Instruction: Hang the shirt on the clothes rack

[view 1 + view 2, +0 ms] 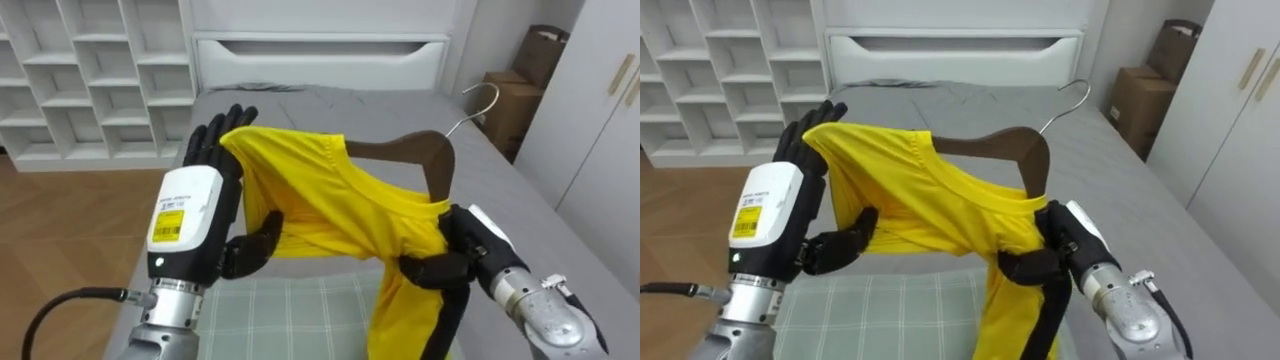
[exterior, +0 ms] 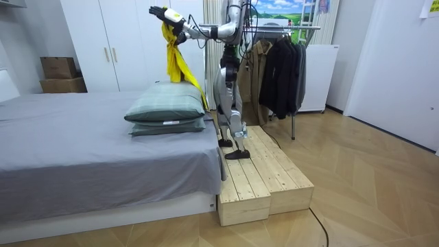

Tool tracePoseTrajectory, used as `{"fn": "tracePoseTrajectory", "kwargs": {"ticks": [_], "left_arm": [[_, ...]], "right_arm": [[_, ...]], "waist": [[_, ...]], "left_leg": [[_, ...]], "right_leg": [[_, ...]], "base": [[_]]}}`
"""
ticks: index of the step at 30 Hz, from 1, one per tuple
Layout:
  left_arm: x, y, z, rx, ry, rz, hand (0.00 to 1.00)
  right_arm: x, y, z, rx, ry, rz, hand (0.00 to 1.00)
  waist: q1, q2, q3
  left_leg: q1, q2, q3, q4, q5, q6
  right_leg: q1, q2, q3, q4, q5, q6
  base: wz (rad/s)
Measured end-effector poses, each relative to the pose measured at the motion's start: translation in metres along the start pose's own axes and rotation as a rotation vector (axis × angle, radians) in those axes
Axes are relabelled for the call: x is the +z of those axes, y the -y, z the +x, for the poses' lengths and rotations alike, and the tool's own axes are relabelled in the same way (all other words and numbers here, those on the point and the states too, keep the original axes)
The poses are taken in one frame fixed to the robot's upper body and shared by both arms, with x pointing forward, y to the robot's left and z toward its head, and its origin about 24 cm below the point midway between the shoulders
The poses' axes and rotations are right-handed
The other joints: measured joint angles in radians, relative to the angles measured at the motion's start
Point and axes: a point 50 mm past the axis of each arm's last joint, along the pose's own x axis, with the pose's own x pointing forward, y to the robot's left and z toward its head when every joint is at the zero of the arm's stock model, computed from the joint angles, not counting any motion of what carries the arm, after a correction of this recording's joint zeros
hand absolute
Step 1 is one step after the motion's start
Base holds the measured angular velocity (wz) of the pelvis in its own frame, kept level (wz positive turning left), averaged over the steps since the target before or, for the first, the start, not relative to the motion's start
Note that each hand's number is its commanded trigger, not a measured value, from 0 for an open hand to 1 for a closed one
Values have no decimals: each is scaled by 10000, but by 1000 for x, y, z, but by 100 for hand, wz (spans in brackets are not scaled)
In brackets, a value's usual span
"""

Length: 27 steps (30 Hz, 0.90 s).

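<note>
Left eye view shows you the left hand [image 1: 195, 215] holding up the yellow shirt [image 1: 330, 200] on straight fingers, the right hand [image 1: 455, 250] curled round shirt and hanger [image 1: 410, 152].

The two eye views look down from the robot's head, close, along the bed [image 1: 330, 110] toward white shelves [image 1: 90, 70]. The room view stands well off beside the bed, seeing the robot's arms and legs; all share the bed and pillow [image 1: 290, 310].

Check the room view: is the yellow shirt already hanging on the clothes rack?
No, the yellow shirt is held up above the pillows on the bed, well apart from the clothes rack.
</note>
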Motion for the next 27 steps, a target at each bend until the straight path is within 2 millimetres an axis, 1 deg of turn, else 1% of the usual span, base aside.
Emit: {"fn": "tracePoseTrajectory", "kwargs": {"ticks": [4, 8, 10, 12, 17, 19, 20, 22, 23, 24, 25, 27], "left_arm": [[-1, 2, -2, -295, -64, 7, 0], [-9, 11, -10, -890, -398, 62, 0], [-15, 17, -20, -1439, -754, 97, 0], [-18, 21, -28, -1857, -954, 82, 0], [-23, 29, -44, -2740, -1252, 11, 0], [-29, 33, -50, -3216, -1469, 108, 0], [-32, 33, -54, -3334, -1651, 149, 0], [-52, 33, -76, -4008, -2650, 606, 0], [-56, 32, -81, -4166, -2840, 705, 0], [-63, 30, -89, -4427, -3172, 859, 0], [-68, 31, -96, -4642, -3477, 978, 0], [-77, 32, -104, -4960, -3821, 1137, 0]], "right_arm": [[5, 9, -1, -480, 187, -684, 100], [13, 21, -1, -770, 387, -1989, 100], [20, 23, -1, -936, 554, -2895, 100], [24, 23, -2, -990, 682, -3443, 100], [35, 25, -2, -1106, 1047, -4698, 100], [36, 28, -4, -1134, 1127, -5155, 100], [36, 30, -4, -1160, 1118, -5298, 100], [40, 44, -8, -1414, 1174, -5934, 100], [42, 49, -10, -1514, 1196, -6146, 100], [46, 59, -13, -1775, 1237, -6528, 100], [49, 68, -15, -2058, 1268, -6769, 100], [52, 78, -18, -2430, 1314, -7011, 100]], "waist": [[-35, -245, -3], [-34, -269, 4], [-62, -329, 14], [-55, -377, 12], [-106, -505, 11], [-44, -551, 23], [-73, -559, 23], [-162, -597, 43], [-175, -612, 51], [-188, -644, 66], [-183, -660, 65], [-181, -666, 63]], "left_leg": [[-1, 1, 73, -1, 0, 0], [29, 1, 167, -1, -1, 2], [-1, -9, 277, -2, -4, 6], [-93, -21, 302, 0, -9, 14], [-161, -25, 311, 1, -10, 11], [-162, -10, 317, -1, -12, 7], [-162, -6, 323, 1, -12, 7], [-186, -3, 323, -4, -12, 7], [-206, -2, 323, -4, -12, 7], [-226, 0, 322, -5, -13, 7], [-226, -1, 325, -10, -16, 6], [-225, -2, 326, -16, -27, 16]], "right_leg": [[-101, 3, 88, 142, -55, -1], [-200, -24, 241, 348, -118, 15], [-321, 0, 368, 441, -134, 9], [-421, 25, 440, 448, -136, 3], [-488, 74, 453, 472, -115, -35], [-486, 93, 464, 449, -100, -61], [-485, 94, 467, 445, -97, -65], [-517, 97, 466, 453, -94, -73], [-533, 99, 466, 448, -94, -73], [-547, 100, 459, 428, -93, -74], [-547, 99, 458, 423, -94, -73], [-548, 97, 458, 420, -94, -71]], "base": [[-6], [-9], [-15], [-7], [-1], [0], [0], [0], [0], [0], [0], [0]]}}
